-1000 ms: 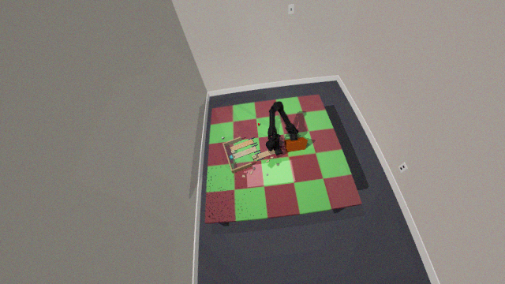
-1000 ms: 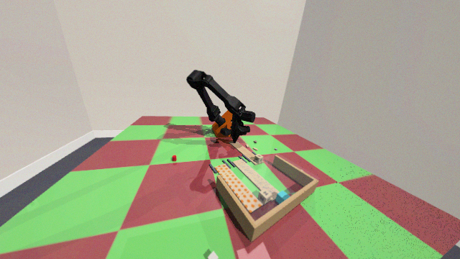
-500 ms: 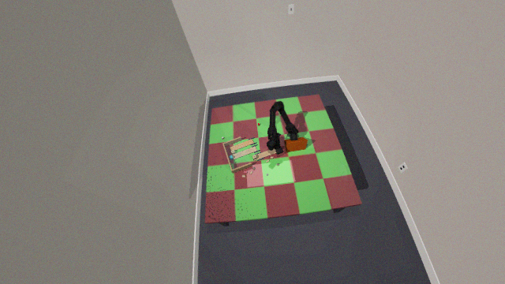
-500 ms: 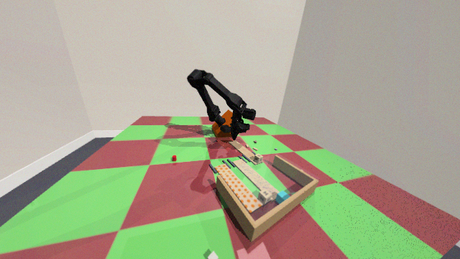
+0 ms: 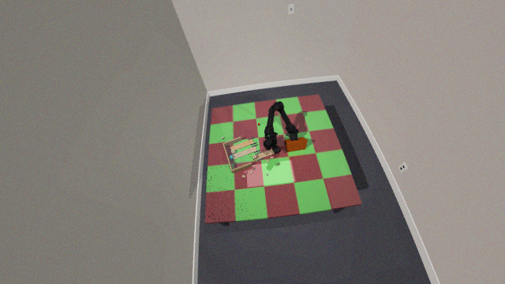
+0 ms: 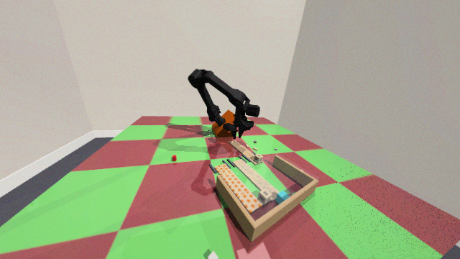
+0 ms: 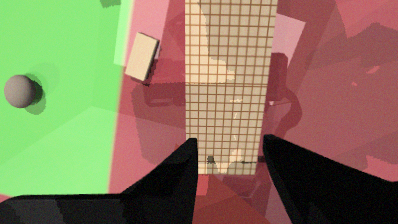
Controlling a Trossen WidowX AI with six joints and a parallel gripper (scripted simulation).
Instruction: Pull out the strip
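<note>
A pale strip with a brown grid (image 5: 263, 155) (image 6: 244, 150) (image 7: 230, 50) lies outside the open side of the wooden tray. A small pale cube with dark marks (image 6: 258, 158) is at its tray-side end. My gripper (image 6: 237, 137) (image 7: 230, 144) is open and empty, with one fingertip on each side of the strip's other end in the wrist view. A speckled strip (image 6: 251, 174) and an orange-dotted strip (image 6: 237, 187) lie in the tray. Another pale cube with a dark mark (image 6: 267, 196) is at the speckled strip's inner end. I cannot read either cube's marks.
The tray (image 5: 241, 169) (image 6: 287, 212) has raised walls and holds a blue cube (image 6: 282, 196). An orange block (image 5: 296, 144) (image 6: 223, 130) stands by the arm's base. A wooden piece (image 7: 142, 56) and a grey ball (image 7: 20, 91) lie beside the gridded strip. A red cube (image 6: 174, 157) lies apart.
</note>
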